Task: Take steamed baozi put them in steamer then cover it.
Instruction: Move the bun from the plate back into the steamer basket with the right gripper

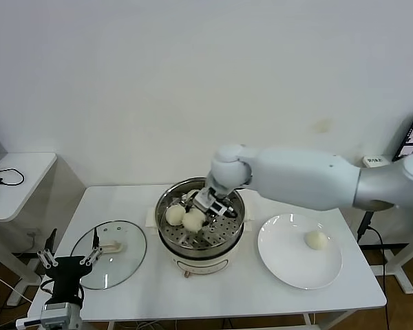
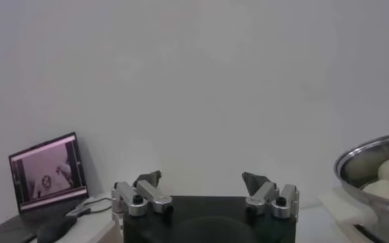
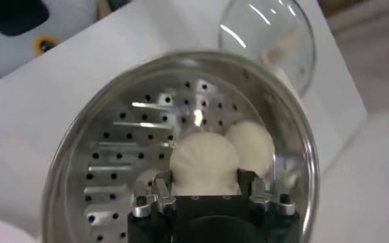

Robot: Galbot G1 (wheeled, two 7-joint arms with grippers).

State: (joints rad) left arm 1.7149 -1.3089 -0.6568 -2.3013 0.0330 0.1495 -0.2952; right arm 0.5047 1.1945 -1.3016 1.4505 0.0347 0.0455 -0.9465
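Head view: the right gripper (image 1: 205,206) reaches into the shiny round steamer (image 1: 166,237), fingers clenched on a smooth domed baozi (image 3: 204,162) over the perforated metal tray, beside another bun (image 3: 252,144). 1 more bun (image 1: 316,240) lies on the flat white plate (image 1: 286,265). Clear glass cover (image 1: 127,258) lies left; the left gripper (image 1: 67,260) hangs near it, fingers released.
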